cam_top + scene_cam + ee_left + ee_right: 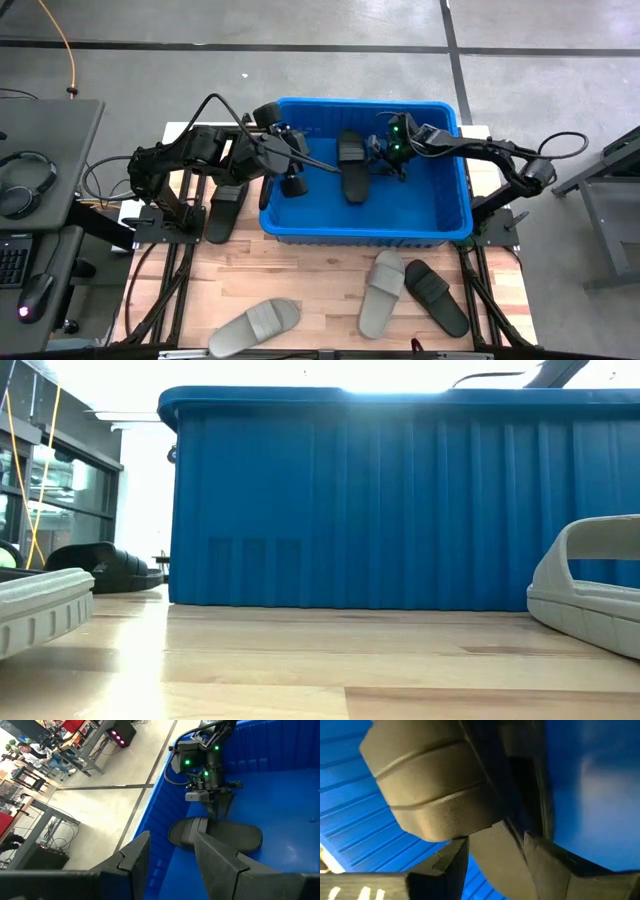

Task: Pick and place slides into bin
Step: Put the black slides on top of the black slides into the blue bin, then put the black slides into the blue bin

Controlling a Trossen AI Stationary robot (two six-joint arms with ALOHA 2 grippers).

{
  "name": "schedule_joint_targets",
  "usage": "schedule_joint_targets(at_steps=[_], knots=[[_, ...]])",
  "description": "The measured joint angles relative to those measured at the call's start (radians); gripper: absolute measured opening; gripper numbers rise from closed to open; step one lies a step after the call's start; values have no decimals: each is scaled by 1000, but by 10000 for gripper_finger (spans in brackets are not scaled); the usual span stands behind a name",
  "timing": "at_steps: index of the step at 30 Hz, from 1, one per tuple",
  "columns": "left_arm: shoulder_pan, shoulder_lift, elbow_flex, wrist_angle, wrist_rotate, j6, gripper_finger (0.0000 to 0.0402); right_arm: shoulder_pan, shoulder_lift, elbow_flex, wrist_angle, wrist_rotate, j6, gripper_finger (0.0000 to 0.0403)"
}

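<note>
Blue bin [420, 222] is sitting at the far side of the wooden table [320, 290], holding one black slide [353, 160] on its floor. Right gripper [383, 160] is reaching down inside the bin, its jaws part open at the edge of that black slide; the right wrist view is showing the slide just beyond the two parted fingers [451, 862]. Left gripper [292, 150] is hovering over the bin's left rim with jaws parted and holding nothing. Another black slide [224, 212] is lying on the table just left of the bin. Two grey slides [254, 327] [381, 293] and one more black slide [436, 297] are lying on the table in front of the bin, the second grey one and the black one side by side.
</note>
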Motion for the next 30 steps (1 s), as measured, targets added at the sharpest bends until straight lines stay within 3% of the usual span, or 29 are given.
schedule_joint_targets(at_steps=[24,30], knots=[[0,0,0,-54,10,-8,143,61,0,61,-85,69,-50,179],[0,0,0,-61,10,-6,143,58,-51,61,-122,108,-109,179]])
